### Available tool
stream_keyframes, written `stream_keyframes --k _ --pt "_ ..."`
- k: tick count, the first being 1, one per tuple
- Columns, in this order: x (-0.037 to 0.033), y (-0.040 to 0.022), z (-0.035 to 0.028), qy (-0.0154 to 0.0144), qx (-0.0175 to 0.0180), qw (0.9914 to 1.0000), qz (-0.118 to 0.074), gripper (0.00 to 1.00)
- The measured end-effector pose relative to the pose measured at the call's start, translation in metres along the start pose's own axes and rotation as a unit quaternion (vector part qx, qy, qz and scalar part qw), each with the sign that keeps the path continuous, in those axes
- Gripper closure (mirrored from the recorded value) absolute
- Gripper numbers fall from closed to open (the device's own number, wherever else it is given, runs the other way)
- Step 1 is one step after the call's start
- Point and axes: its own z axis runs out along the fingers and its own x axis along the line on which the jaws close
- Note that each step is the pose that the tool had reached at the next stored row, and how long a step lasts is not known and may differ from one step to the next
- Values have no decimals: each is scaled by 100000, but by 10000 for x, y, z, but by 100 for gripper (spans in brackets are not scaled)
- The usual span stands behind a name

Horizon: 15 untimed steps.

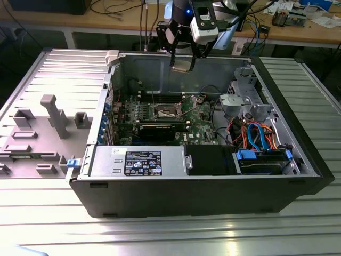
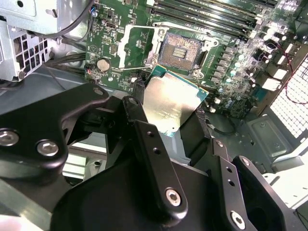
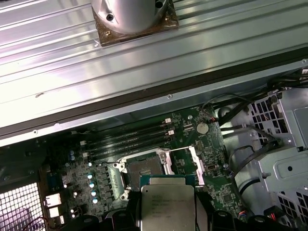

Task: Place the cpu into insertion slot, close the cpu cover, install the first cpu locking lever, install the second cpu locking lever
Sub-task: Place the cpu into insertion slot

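My gripper (image 1: 181,60) hangs above the open computer case, shut on the cpu (image 1: 181,65). In the second wrist view the cpu (image 2: 171,103) is a silver square with a green edge, pinched between the black fingers (image 2: 144,139). It is tilted and held apart from the board. The insertion slot (image 2: 180,50) lies just beyond it, with a dark bare centre and a metal rim. The cpu cover (image 2: 122,48) stands swung open beside the slot. In the first wrist view the cpu (image 3: 168,204) hovers short of the insertion slot (image 3: 144,169).
The case (image 1: 298,160) lies open on a ribbed metal table (image 1: 170,234). A power supply (image 1: 141,162), a drive cage (image 1: 264,160) with orange and blue cables, and a metal bracket (image 1: 242,101) flank the board. Memory slots (image 3: 130,139) run beside the slot. A grey panel (image 1: 48,122) lies at the exterior view's left.
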Motion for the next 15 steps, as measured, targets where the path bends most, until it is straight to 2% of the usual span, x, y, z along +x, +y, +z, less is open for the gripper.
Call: stream_keyframes --k 5,15 --pt "0 -1 1 -119 -24 99991 1357 46" --pt "-1 -1 1 -156 -34 99984 1761 46"
